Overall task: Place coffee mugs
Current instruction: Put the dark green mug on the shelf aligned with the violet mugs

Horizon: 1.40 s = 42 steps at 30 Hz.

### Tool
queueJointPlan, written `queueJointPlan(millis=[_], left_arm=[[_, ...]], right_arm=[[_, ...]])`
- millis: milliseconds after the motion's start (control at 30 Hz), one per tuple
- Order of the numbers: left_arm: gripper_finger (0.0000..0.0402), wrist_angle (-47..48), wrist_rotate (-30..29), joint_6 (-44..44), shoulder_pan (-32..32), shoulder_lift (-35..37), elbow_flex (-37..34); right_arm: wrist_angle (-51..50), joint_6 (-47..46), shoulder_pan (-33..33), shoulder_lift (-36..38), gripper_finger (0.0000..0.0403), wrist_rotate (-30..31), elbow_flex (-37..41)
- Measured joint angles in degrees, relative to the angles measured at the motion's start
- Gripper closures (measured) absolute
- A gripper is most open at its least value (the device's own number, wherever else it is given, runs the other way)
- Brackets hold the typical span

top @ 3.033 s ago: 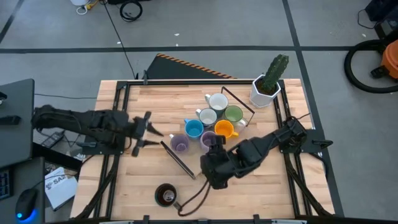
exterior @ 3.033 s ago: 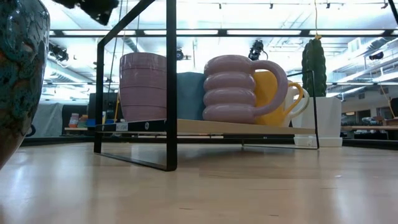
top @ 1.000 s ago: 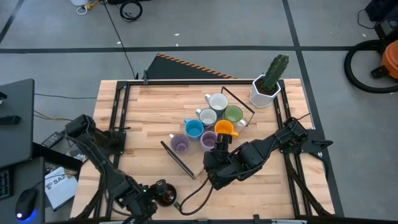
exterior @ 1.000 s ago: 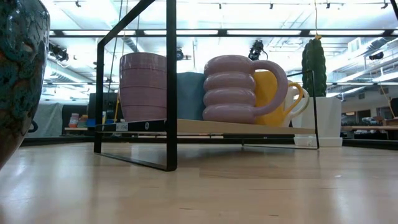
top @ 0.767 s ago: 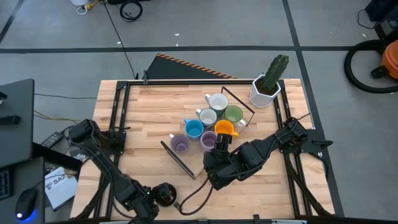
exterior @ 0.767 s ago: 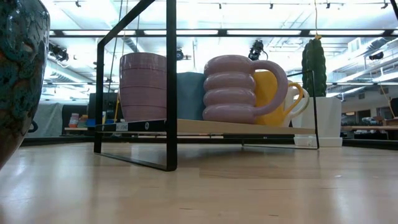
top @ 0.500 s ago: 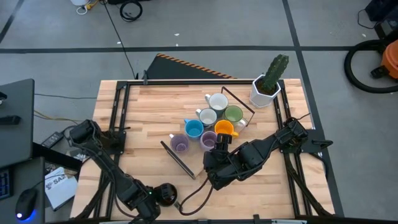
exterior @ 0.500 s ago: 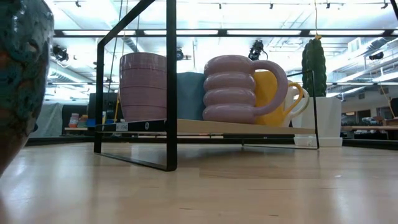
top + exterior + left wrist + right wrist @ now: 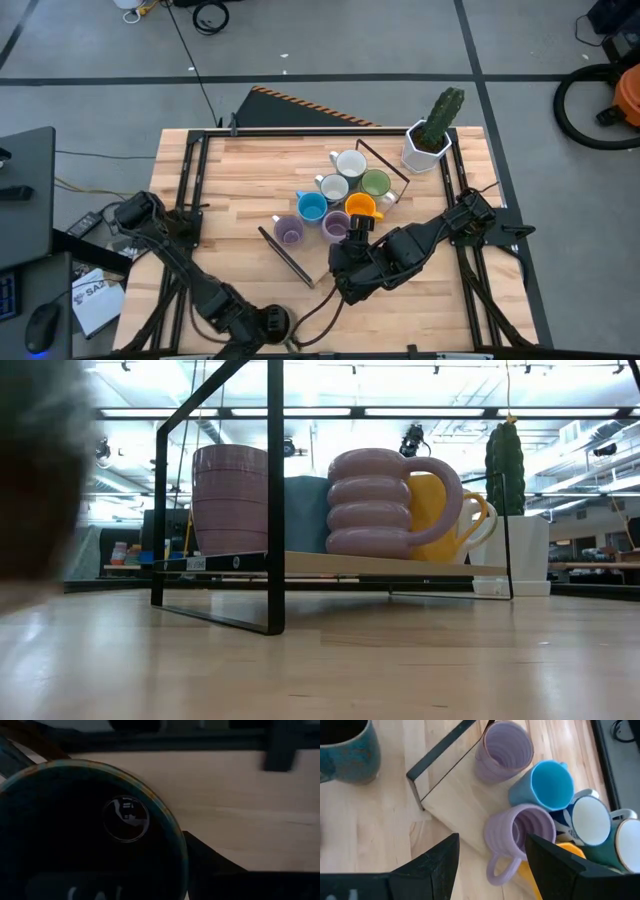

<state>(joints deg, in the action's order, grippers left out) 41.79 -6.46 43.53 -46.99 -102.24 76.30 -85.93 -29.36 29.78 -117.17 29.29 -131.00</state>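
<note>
Teal-blue mug with brown tinges [image 9: 90,835]: held by the left gripper and moving, at the table's near edge, apart from the seven mugs on the black-framed rack [image 9: 290,262]. Left gripper [image 9: 262,322] is now covering it, having swung down; its fingers are closed on the mug. Pickup is likely beginning. Right gripper [image 9: 490,857] is waiting, fingers apart, beside the rack.

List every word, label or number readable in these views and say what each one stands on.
"SA": partial dark lettering on the white box on the floor beside the table's left edge, high view; the rest is cut off or too small to read.
Small labels on the shelf in the room behind the table, low view: too blurred to read.
Nothing readable on the mugs.
</note>
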Motion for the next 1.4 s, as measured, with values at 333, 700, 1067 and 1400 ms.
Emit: queueJointPlan(millis=[333, 700, 1067, 1400], left_arm=[[0.0358, -5.39, 7.15, 8.71, 7.89, -0.06, 5.77], [0.0358, -3.39, 8.48, 17.36, 10.85, -6.64, 19.34], [0.0358, 12.57, 10.73, 15.59, 21.66, -6.56, 32.86], [0.0358, 21.18, 9.45, 16.89, 30.72, -6.56, 34.41]], right_arm=[[-3.77, -3.74, 1.76, 3.28, 0.0172, -0.03, 0.02], [-4.08, -7.16, 4.87, 5.79, 0.0172, 2.88, 0.02], [-4.08, -7.7, 6.92, 7.66, 0.0181, 8.77, 0.0], [-4.08, -7.95, 7.38, 8.27, 0.0195, 8.88, 0.0]])
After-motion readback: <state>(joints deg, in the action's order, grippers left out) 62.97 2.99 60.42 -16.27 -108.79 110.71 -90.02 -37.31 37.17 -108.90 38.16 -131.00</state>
